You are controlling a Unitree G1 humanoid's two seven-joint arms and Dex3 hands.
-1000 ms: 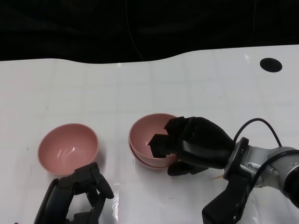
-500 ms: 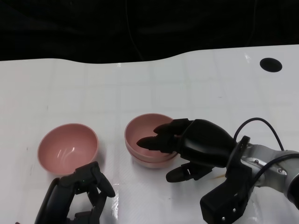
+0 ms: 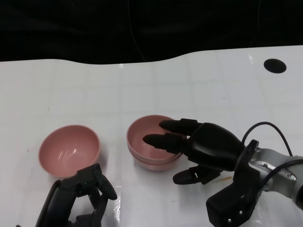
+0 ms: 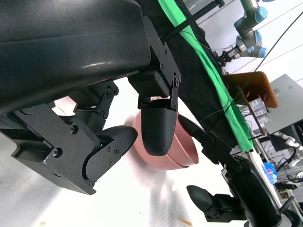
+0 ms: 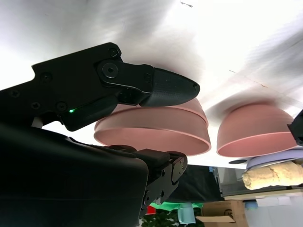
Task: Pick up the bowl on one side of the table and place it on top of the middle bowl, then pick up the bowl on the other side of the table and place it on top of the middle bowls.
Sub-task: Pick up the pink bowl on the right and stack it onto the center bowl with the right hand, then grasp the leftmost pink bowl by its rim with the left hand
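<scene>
**Right robot hand over stacked bowls; third bowl on the left side**

Two pink bowls are seen nested at the middle of the white surface [image 3: 199,80]; the stacked bowls [image 3: 150,142] are recorded as one inside the other, a double rim being visible in the right wrist view [image 5: 151,130]. The right robot hand [image 3: 199,149] is held with fingers [image 3: 163,140] extended and spread over the stack's rim and interior, the thumb lying outside, low beside the wall. Nothing is gripped by it. The single pink bowl [image 3: 69,149] stands on the robot's left side, apart from the stack. The left robot hand [image 3: 78,198] is positioned just in front of that bowl, fingers curled, nothing held.
</scene>
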